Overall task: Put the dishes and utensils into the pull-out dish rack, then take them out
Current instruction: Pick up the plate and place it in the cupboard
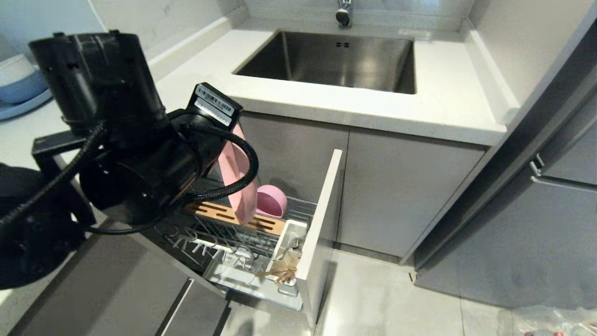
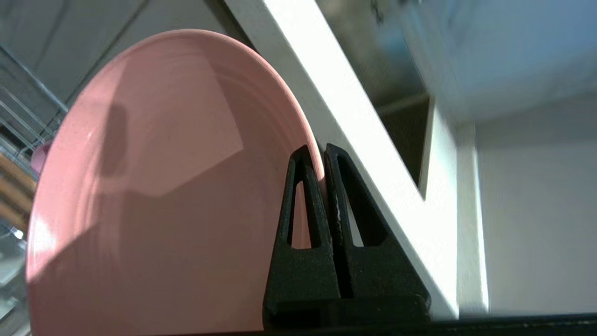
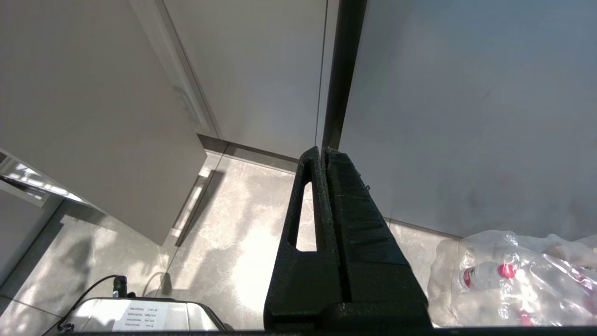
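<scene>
Left gripper jaws clamped on pink plate rim, plate on edge above rack, bowl at its 3 o'clock, right gripper jaws together, well above floor.

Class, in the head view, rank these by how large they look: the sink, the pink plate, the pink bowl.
1. Sink, clearly largest.
2. Pink plate, seen edge-on and partly hidden by the arm, so understated.
3. Pink bowl, smallest.
</scene>
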`<state>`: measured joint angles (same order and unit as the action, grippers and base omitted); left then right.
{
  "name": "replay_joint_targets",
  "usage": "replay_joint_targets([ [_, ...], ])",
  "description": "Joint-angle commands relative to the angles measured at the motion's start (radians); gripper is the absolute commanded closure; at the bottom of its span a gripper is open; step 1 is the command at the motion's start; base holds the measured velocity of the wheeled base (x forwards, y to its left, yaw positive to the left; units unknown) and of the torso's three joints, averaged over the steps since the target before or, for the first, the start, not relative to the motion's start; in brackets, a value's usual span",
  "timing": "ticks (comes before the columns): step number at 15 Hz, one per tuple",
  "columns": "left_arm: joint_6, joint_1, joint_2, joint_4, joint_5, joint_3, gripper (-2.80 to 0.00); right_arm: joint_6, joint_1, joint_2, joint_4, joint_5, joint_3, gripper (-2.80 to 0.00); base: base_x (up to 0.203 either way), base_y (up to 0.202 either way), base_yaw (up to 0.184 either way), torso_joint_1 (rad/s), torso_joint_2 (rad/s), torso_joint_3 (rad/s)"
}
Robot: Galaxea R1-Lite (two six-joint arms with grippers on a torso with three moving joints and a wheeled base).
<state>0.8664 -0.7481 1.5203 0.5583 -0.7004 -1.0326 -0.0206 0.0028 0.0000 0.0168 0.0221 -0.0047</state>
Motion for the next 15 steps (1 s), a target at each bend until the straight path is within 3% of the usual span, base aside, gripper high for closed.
replay_joint_targets([
  [1, 0.005, 0.000, 0.029, 0.107, -0.030, 0.060, 0.00, 0.000, 0.000, 0.000, 0.000, 0.001, 0.000, 0.00, 0.000, 0.000, 0.000, 0.000, 0.00, 0.000],
  [8, 0.025, 0.016, 0.106, 0.304, -0.143, 0.175, 0.00, -0.001, 0.000, 0.000, 0.000, 0.000, 0.000, 0.00, 0.000, 0.000, 0.000, 0.000, 0.00, 0.000],
  [12, 0.081, 0.067, 0.099, 0.226, -0.156, 0.163, 0.00, 0.000, 0.000, 0.000, 0.000, 0.001, 0.000, 0.00, 0.000, 0.000, 0.000, 0.000, 0.00, 0.000],
  [15, 0.232, 0.082, 0.107, 0.080, -0.192, 0.162, 0.00, 0.001, 0.000, 0.000, 0.000, 0.001, 0.000, 0.00, 0.000, 0.000, 0.000, 0.000, 0.00, 0.000],
])
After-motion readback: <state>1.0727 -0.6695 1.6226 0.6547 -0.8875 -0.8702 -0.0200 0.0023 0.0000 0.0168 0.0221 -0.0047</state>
